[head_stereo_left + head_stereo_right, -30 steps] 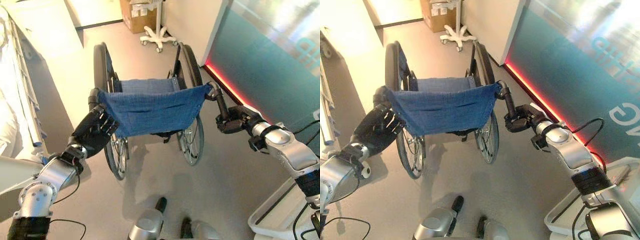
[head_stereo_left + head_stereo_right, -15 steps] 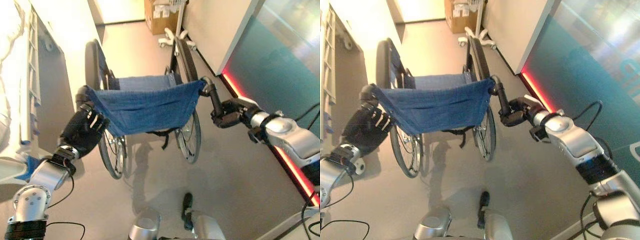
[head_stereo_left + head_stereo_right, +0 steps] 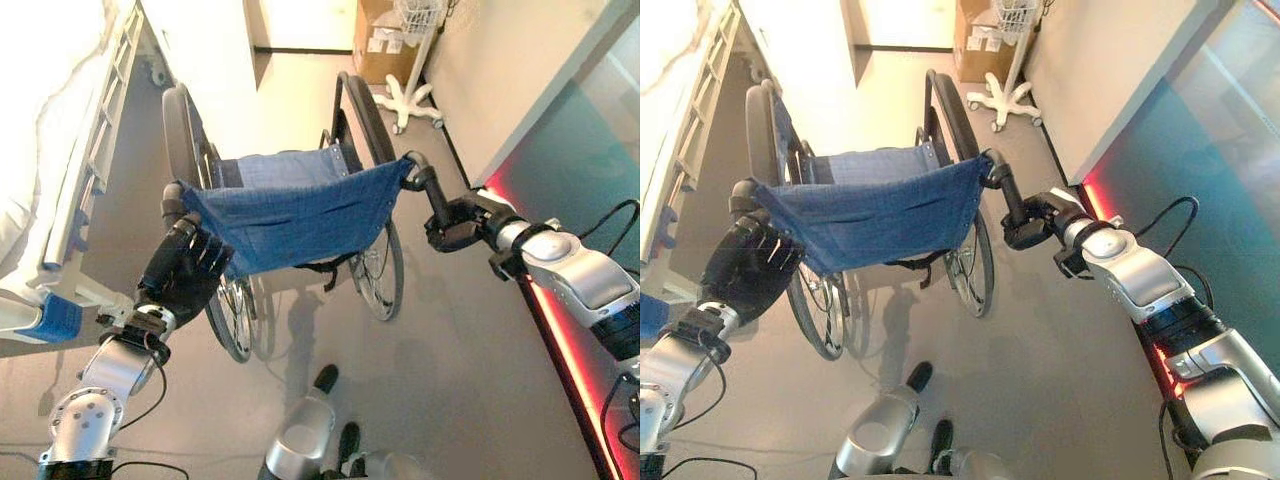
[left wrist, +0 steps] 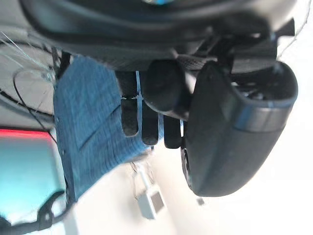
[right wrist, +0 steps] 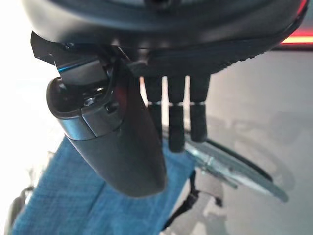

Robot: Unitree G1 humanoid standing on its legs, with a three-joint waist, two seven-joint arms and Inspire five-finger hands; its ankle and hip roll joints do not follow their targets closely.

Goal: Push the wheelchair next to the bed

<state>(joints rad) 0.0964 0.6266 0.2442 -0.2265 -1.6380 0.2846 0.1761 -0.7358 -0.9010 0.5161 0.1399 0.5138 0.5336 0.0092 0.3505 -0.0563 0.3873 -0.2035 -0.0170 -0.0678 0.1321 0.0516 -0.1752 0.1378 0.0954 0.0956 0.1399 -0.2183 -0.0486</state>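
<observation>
The wheelchair (image 3: 290,205) with a blue cloth backrest and large black wheels stands before me, facing away. My left hand (image 3: 180,275) is curled round its left push handle (image 4: 164,88), seen between thumb and fingers in the left wrist view. My right hand (image 3: 455,228) grips the end of the right push handle (image 3: 425,185); its fingers (image 5: 177,125) are wrapped round it, clear of the blue cloth. The white bed (image 3: 50,120) with its side rail (image 3: 85,190) runs along the left, close beside the chair's left wheel (image 3: 178,125).
A cardboard box (image 3: 385,40) and a white wheeled stand (image 3: 410,100) sit at the far end of the floor. A wall with a teal panel and a red light strip (image 3: 560,330) runs along the right. A white partition (image 3: 200,50) stands beyond the bed.
The view has swung left, bringing more of the bed into sight. The wheelchair stands closer alongside the bed rail. Both hands keep their hold on the handles.
</observation>
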